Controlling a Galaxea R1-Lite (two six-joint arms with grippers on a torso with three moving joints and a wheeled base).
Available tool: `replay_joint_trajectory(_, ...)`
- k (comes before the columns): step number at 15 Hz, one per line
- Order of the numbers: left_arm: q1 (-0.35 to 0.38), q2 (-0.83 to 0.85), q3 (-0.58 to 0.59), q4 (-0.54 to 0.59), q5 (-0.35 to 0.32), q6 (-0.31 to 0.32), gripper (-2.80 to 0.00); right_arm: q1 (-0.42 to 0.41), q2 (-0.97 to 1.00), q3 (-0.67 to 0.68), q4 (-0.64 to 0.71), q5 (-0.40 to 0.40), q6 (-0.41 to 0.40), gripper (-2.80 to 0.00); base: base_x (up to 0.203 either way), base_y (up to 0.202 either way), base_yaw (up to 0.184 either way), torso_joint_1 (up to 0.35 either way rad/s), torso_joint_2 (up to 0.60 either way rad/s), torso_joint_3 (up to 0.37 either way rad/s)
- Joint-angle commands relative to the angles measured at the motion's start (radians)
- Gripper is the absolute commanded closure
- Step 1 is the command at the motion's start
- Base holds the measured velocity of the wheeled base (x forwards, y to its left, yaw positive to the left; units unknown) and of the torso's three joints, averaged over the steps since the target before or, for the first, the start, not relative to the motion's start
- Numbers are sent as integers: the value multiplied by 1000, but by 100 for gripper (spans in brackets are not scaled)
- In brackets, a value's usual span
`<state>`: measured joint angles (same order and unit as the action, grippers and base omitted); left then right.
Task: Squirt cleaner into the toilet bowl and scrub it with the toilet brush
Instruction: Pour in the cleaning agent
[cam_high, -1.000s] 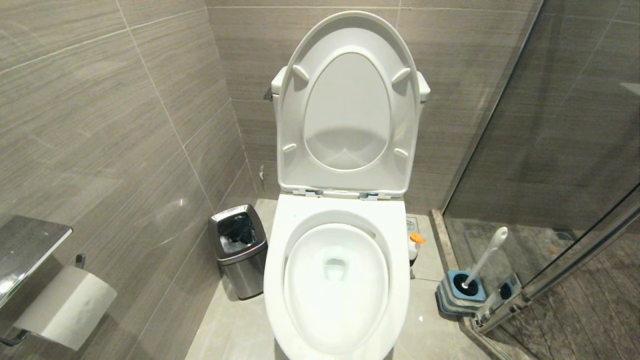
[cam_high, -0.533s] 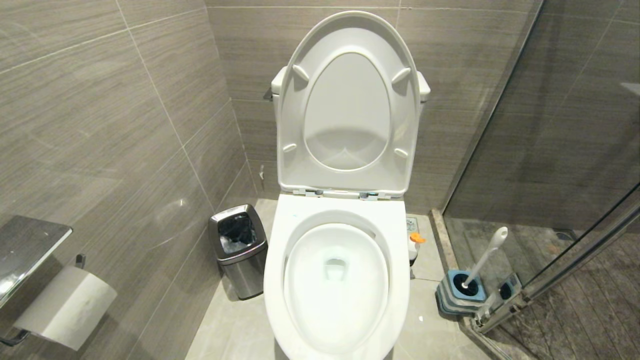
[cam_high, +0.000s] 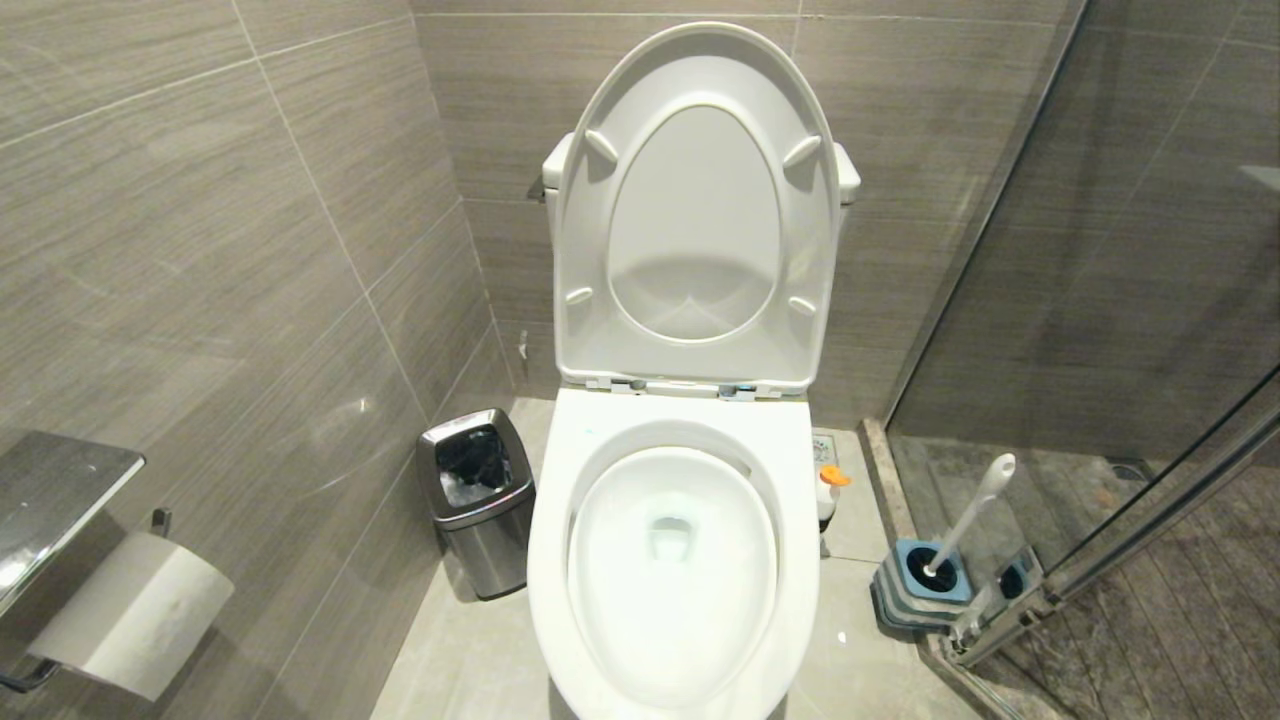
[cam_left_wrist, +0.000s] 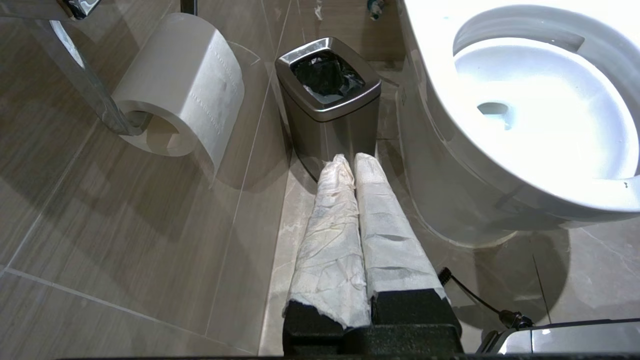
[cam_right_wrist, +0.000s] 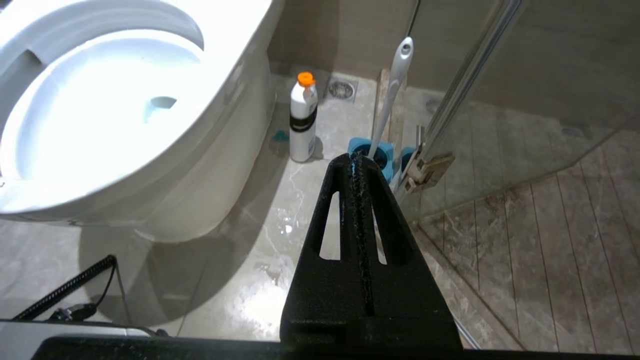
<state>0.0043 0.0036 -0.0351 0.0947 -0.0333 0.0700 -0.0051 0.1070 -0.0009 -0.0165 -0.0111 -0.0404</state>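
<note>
The toilet bowl (cam_high: 672, 560) sits dead centre below my head camera, its seat and lid (cam_high: 697, 215) hinged up against the tank, and the basin shows white with only a faint greenish tint around the outlet at the bottom. From here I see no arm over it; both are held out of this view. The toilet brush (cam_high: 968, 515) stands in its blue-and-grey holder (cam_high: 925, 590) on the floor to the right of the bowl, just beside the glass shower door (cam_high: 1120, 300), handle leaning toward that glass, and nothing is touching it. A white bottle with an orange cap (cam_right_wrist: 302, 120) stands on the floor between the bowl's side and the holder, with a small teal spot (cam_right_wrist: 280, 136) on the tile next to it. My left gripper (cam_left_wrist: 348, 162) has its paper-wrapped fingers (cam_left_wrist: 330, 225) pressed together, holding nothing, pointing at the steel bin (cam_left_wrist: 327, 100) that stands to the left of the bowl; the toilet roll (cam_left_wrist: 182, 87) hangs on the wall beside it. My right gripper (cam_right_wrist: 354, 159) is likewise closed tight and empty, its black fingers (cam_right_wrist: 330, 240) aimed toward the holder but well short of the brush handle.
</note>
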Motion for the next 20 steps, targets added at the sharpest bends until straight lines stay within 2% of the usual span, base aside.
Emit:
replay_joint_trajectory(1, 0, -1, 0, 0, 0, 1, 0, 2, -101, 1, 21, 2, 0, 0, 0, 0, 0, 0, 0, 0)
replay_joint_trajectory(3, 0, -1, 0, 0, 0, 1, 0, 2, -107, 2, 25, 0, 3, 0, 0, 0, 0, 0, 0, 0)
replay_joint_trajectory(8, 0, -1, 0, 0, 0, 1, 0, 2, -107, -2, 26, -10, 92, 0, 0, 0, 0, 0, 0, 0)
replay_joint_trajectory(20, 0, -1, 0, 0, 0, 1, 0, 2, -107, -1, 29, 2, 53, 0, 0, 0, 0, 0, 0, 0)
